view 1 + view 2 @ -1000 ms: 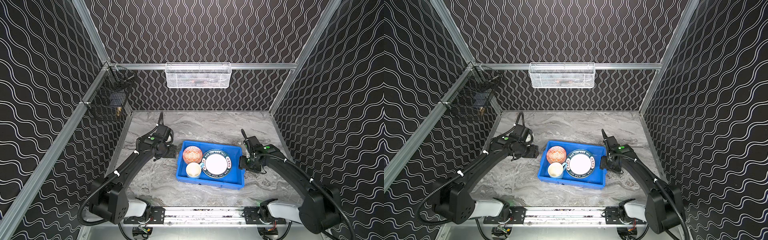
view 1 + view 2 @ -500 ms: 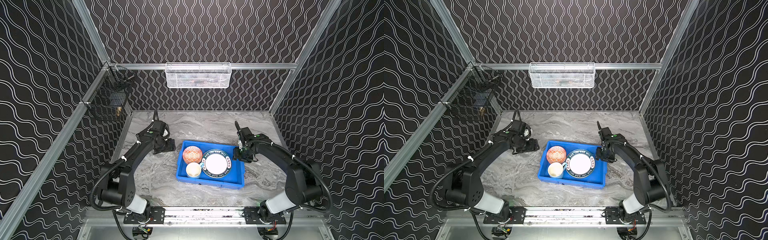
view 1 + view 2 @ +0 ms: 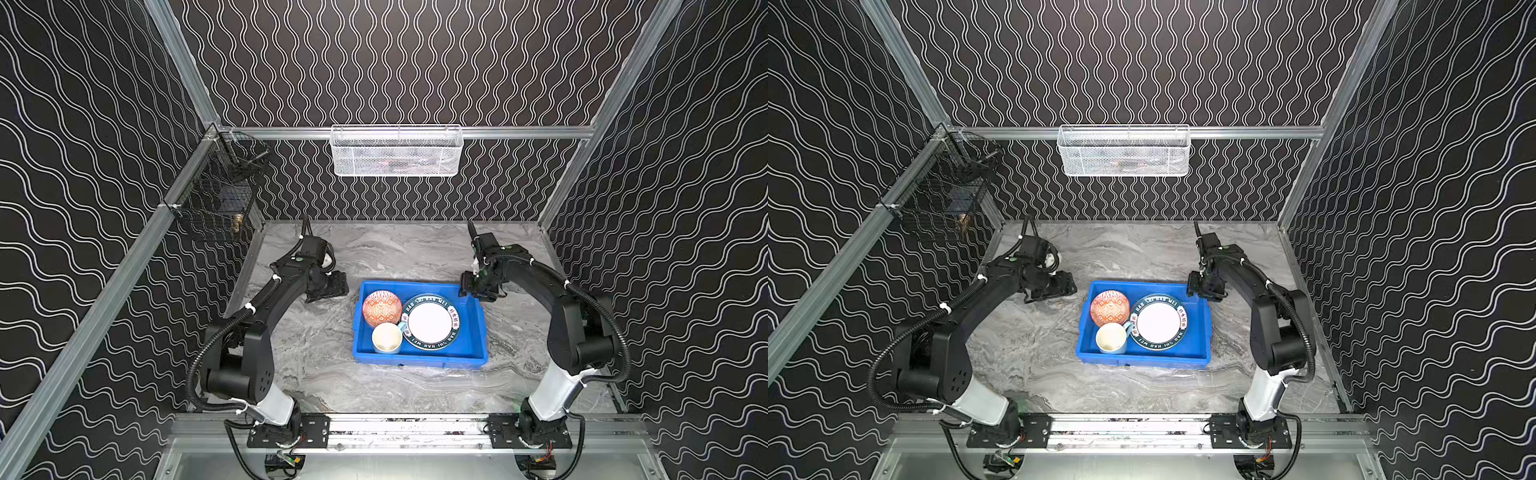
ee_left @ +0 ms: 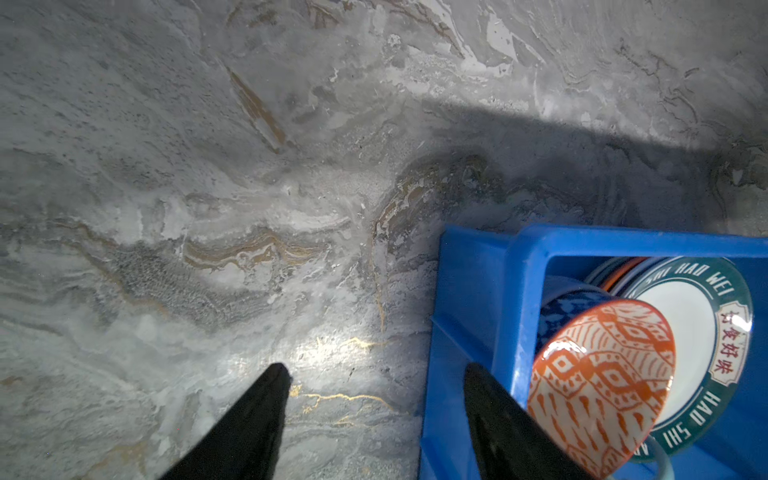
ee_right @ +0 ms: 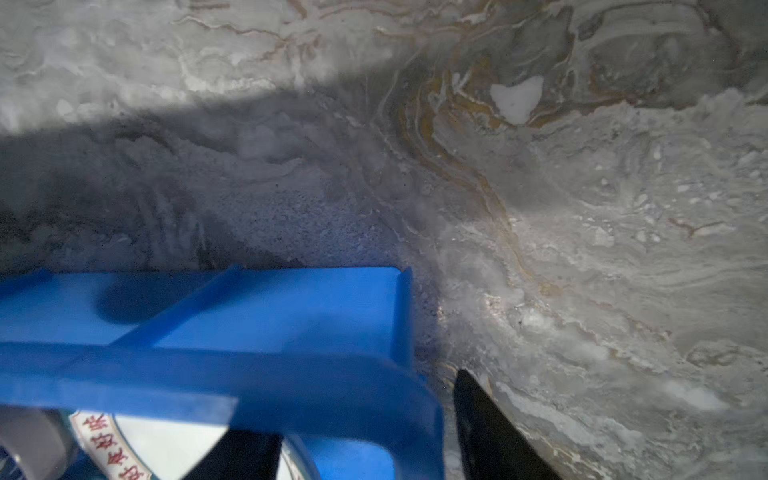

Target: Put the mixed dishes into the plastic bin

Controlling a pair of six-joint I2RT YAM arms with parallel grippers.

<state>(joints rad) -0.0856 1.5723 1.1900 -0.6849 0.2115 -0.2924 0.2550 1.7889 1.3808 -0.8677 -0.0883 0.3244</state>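
right hand (image 5: 357,407) straddles the bin rim (image 5: 270,372), shown only by wrist view.

The bin (image 3: 419,360) was bright blue. The bowl (image 3: 382,308) showed an orange-and-white diamond pattern within and, in the left wrist view, dark blue patterning on its outside. The plate (image 3: 430,321) was white with a dark-green rim carrying white letters and red characters on white patches. The orange plate (image 4: 622,272) showed only a thin orange edge. The mug (image 3: 387,337) was pale blue, cream inside. The surface (image 3: 316,374) was grey marble with golden veins, the walls (image 3: 395,62) black with white wavy lines.
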